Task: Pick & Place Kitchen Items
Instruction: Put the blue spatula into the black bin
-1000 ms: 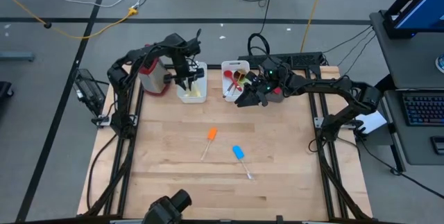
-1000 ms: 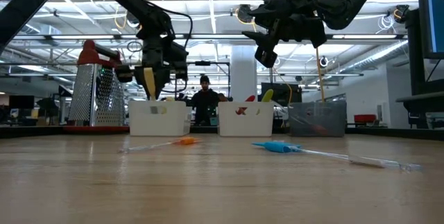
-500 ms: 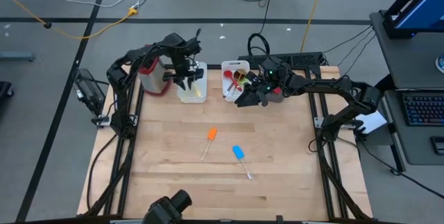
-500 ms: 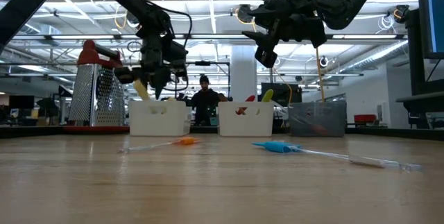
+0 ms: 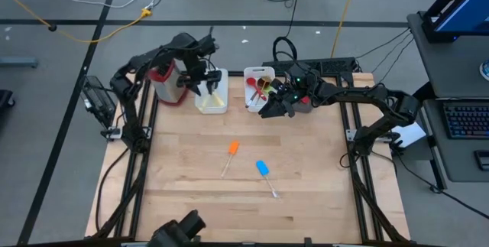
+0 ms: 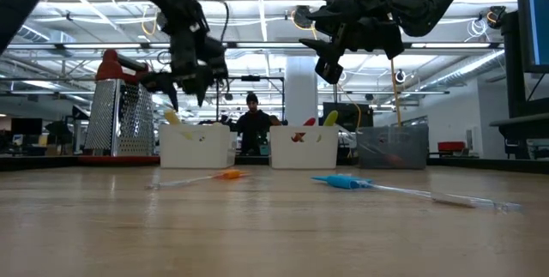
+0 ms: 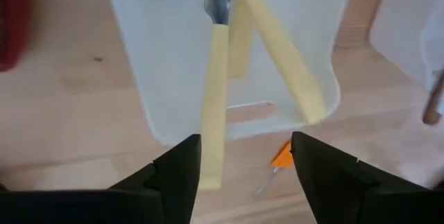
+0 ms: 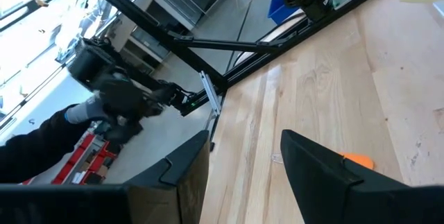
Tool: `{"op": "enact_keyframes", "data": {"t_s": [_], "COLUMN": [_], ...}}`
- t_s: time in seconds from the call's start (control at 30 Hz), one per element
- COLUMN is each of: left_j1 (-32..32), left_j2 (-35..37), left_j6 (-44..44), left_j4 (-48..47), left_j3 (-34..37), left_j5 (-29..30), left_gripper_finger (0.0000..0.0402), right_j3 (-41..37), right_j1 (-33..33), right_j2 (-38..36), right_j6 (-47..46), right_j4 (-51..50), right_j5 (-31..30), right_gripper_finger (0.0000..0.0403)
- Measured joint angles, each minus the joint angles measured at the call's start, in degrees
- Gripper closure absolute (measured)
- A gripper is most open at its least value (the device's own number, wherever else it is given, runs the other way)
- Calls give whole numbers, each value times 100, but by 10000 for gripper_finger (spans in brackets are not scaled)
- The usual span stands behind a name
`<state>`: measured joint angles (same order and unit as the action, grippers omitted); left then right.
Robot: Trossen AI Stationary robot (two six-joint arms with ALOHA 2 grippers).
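Above the left white bin [image 5: 212,100] at the far side of the desk [image 5: 183,178], the left gripper [image 7: 244,161] hung with its fingers spread and nothing between them, cream-handled utensils [image 7: 216,106] leaning inside the bin below it. Over the neighbouring white bin [image 5: 257,92], which held red and yellow utensils, the right gripper [image 5: 269,110] hovered parted and empty. Nearer the middle of the desk lay an orange spatula [image 5: 231,152] and a blue spatula [image 5: 264,173], close together but apart.
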<state>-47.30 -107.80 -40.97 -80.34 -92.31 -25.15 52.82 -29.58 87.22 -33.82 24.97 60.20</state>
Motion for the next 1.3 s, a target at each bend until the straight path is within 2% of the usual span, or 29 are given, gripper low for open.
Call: {"op": "enact_keyframes", "data": {"t_s": [0.13,0.3,0.53,0.73,0.9,1.13,1.3], "left_j1": [311,1065,2339,3210,3682,4110,4412], "left_j2": [688,1424,1936,1988,2022,2729,3768], "left_j6": [-66,-167,-24,83,142,175,122], "left_j4": [58,77,161,569,1075,2057,3058], "left_j3": [0,0,0,0,179,1473,2741], "left_j5": [782,1831,2977,3360,3547,3528,3529], "left_gripper_finger": [172,172,172,172,172,172,172], "right_j3": [0,0,-28,-328,-565,-612,-605], "right_j1": [0,0,42,243,531,1223,1849], "right_j2": [-1,-2,-2,-7,-7,-94,-169], "right_j6": [1,170,280,-161,218,487,677], "right_j4": [-124,-513,-682,-695,-476,-89,82], "right_j5": [2,4,5,-100,-645,-1151,-1904], "right_gripper_finger": [231,232,233,234,238,243,243]}}
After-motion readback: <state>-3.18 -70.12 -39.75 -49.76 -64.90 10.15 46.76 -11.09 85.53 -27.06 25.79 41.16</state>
